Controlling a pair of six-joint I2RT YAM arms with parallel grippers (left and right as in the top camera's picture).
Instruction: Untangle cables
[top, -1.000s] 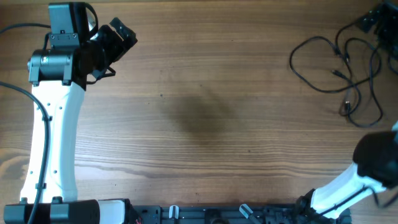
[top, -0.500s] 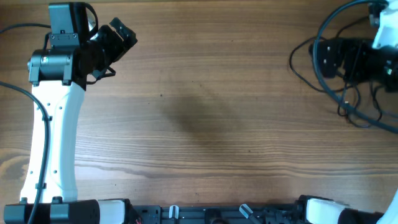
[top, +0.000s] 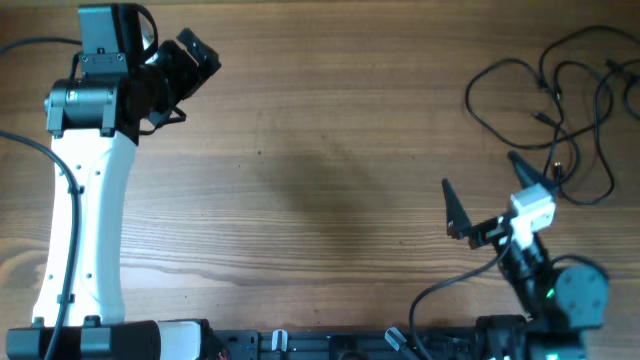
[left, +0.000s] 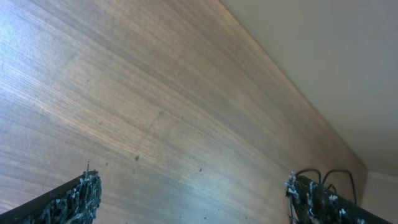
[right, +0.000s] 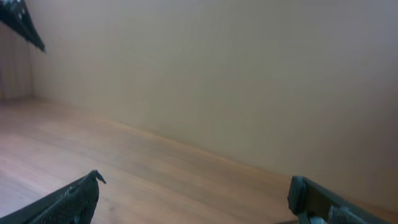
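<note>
The cables (top: 560, 110) are thin black cords lying in loose overlapping loops on the wooden table (top: 330, 180) at the far right, with small plugs at their ends. My right gripper (top: 488, 190) is open and empty, raised to the lower left of the loops and apart from them. In the right wrist view its fingers (right: 196, 199) frame only table and wall. My left gripper (top: 185, 65) is open and empty at the far left, far from the cables. In the left wrist view its fingers (left: 196, 199) are spread, and a bit of cable (left: 326, 174) shows behind the right finger.
The left arm's white link (top: 85, 220) runs down the left side. The right arm's base and a thick black arm wire (top: 450, 290) sit at the lower right. A black rail (top: 340, 345) lines the front edge.
The right arm swung from the right edge across the cables and down to the lower right, leaving the cables uncovered. The left arm has not moved.
</note>
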